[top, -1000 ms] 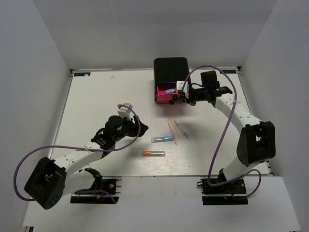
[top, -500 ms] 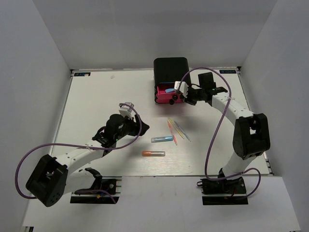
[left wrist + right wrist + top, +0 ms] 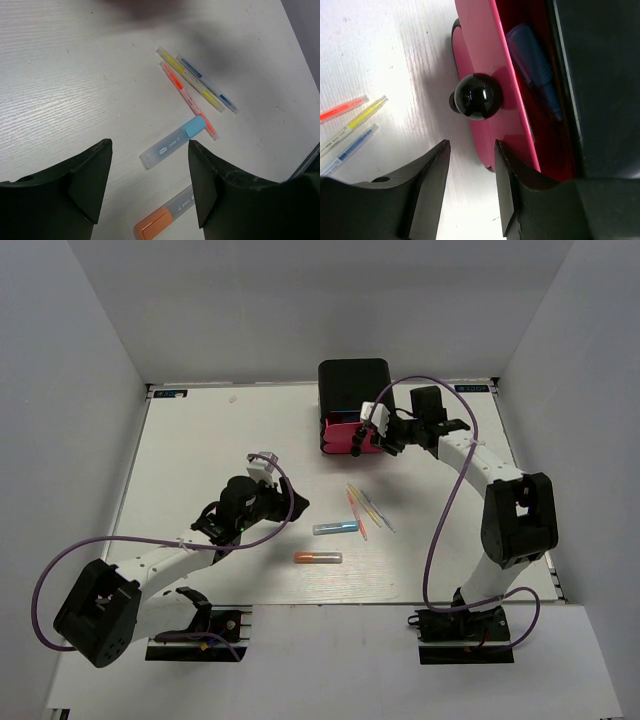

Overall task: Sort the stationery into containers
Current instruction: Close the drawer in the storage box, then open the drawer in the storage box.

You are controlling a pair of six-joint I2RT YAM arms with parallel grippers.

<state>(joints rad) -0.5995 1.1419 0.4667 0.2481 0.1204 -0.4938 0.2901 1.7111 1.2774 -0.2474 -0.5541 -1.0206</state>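
At twelve o'clock on the table (image 3: 200,440), the right gripper (image 3: 471,145) gapes empty by the knob (image 3: 476,96) of the ajar drawer (image 3: 485,50), blue tube (image 3: 535,55) inside; an off-centre push could skew and jam it. Left gripper (image 3: 150,145) gapes empty too

A robot lab bench: a white table (image 3: 190,440) boxed in by bare grey walls (image 3: 70,360), a left arm (image 3: 160,565) and a right arm (image 3: 490,475) clamped at its near edge on black bases (image 3: 200,635), purple cables (image 3: 430,379) looping loose off them
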